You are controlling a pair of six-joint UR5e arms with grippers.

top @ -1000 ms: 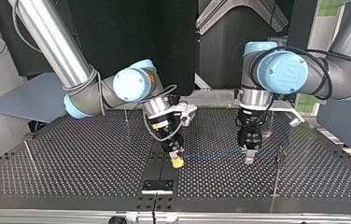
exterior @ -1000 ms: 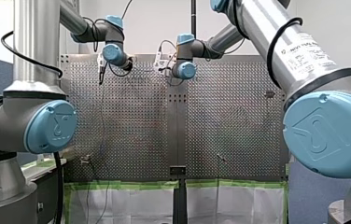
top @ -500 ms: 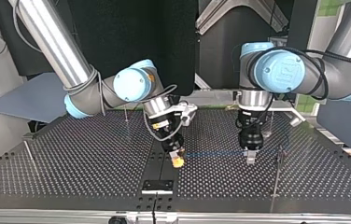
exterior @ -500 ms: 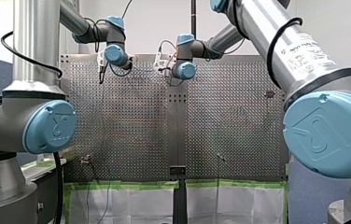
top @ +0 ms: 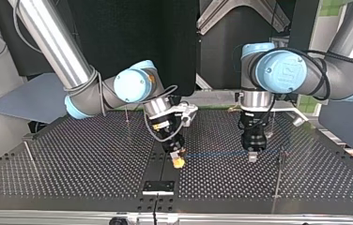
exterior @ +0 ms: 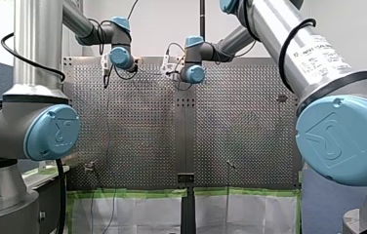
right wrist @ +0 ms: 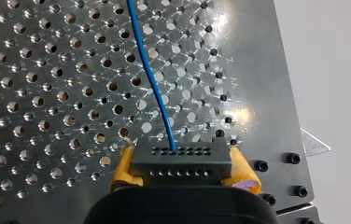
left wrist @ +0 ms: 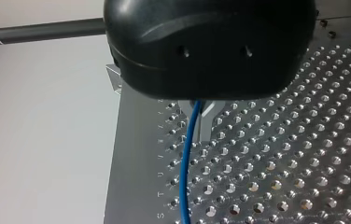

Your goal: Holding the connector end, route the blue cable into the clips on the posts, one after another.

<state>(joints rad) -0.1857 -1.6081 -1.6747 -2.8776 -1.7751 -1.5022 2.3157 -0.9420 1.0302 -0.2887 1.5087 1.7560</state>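
Right gripper (top: 178,161) low over the tabletop (top: 95,159), its yellow fingers (right wrist: 122,171) pinching the dark connector (right wrist: 182,161). Blue cable (top: 214,153) ran straight across to the left gripper (top: 252,158), whose metal fingers (left wrist: 205,111) were closed on it. A post (top: 278,173) stood just beside.

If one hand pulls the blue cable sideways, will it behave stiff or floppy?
Probably floppy: the blue cable is thin and bends gently as it leaves the connector. It looks straight between my right hand and my left hand, probably only because both hold it, so any slack would likely sag. It also seems light.
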